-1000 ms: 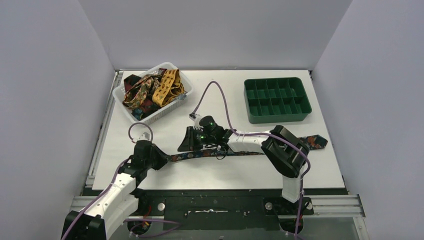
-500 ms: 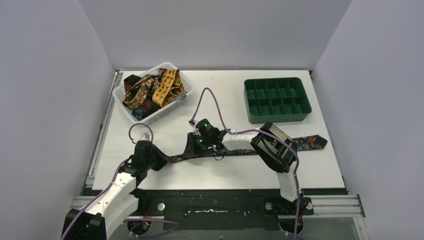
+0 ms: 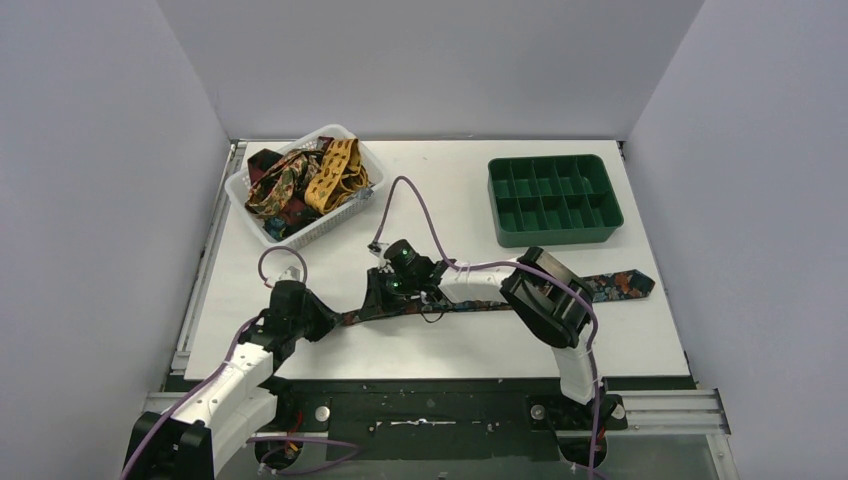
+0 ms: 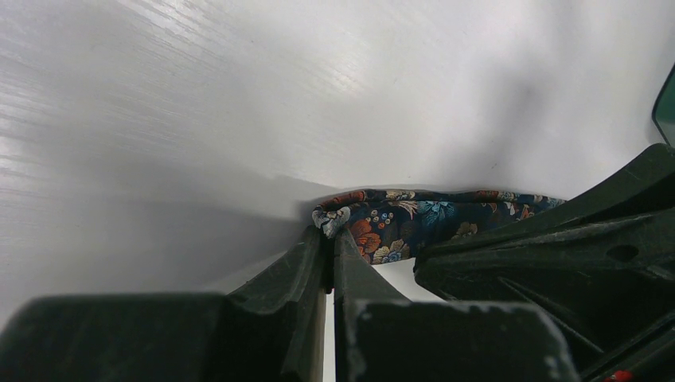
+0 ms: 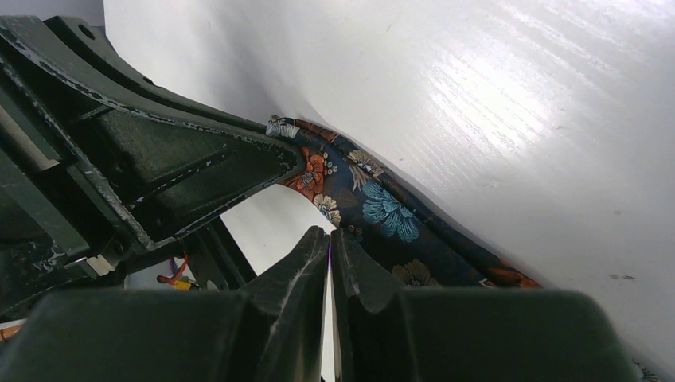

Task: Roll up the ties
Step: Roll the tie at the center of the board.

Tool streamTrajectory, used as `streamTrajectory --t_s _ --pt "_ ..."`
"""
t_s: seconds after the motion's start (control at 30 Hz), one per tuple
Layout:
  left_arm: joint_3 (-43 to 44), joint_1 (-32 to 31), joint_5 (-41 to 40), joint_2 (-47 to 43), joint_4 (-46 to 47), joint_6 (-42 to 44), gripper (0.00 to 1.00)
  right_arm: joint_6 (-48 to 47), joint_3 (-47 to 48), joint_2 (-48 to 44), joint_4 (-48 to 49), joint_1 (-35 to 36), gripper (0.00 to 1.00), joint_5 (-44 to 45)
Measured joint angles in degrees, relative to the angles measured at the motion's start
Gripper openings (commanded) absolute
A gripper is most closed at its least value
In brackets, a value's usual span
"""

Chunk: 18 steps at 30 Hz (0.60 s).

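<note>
White counter (image 3: pixel 460 170), grey walls (image 3: pixel 420 60): one basket (image 3: pixel 335 130), one tray (image 3: pixel 553 237), one floral tie (image 3: pixel 610 287). Left gripper (image 4: pixel 328 235) pinches it; right gripper (image 5: pixel 329 235) is pressed together.

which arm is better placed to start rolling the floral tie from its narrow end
Left. The left gripper pinches the floral tie at its very tip; the right gripper sits farther along the strip.
</note>
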Motion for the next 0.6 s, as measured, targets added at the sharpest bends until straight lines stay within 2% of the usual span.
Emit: streamTrajectory --t_s 0.17,0.4,0.5,0.6 --pt "0.0 0.0 0.0 0.0 0.1 0.0 0.02 -0.2 0.0 0.1 -0.7 -0.3 0.09 0.4" --pt "0.0 0.0 0.0 -2.7 0.0 0.0 0.41 0.3 1.7 2.9 -1.2 -2.2 0.08 -0.7" --pt "-0.2 0.0 0.0 -4.3 0.0 -0.2 0.51 0.4 1.9 3.3 -1.3 -2.4 0.08 -0.9" --pt "-0.8 0.0 0.1 -5.7 -0.1 -0.2 0.56 0.4 2.4 3.6 -1.4 -2.5 0.08 -1.2"
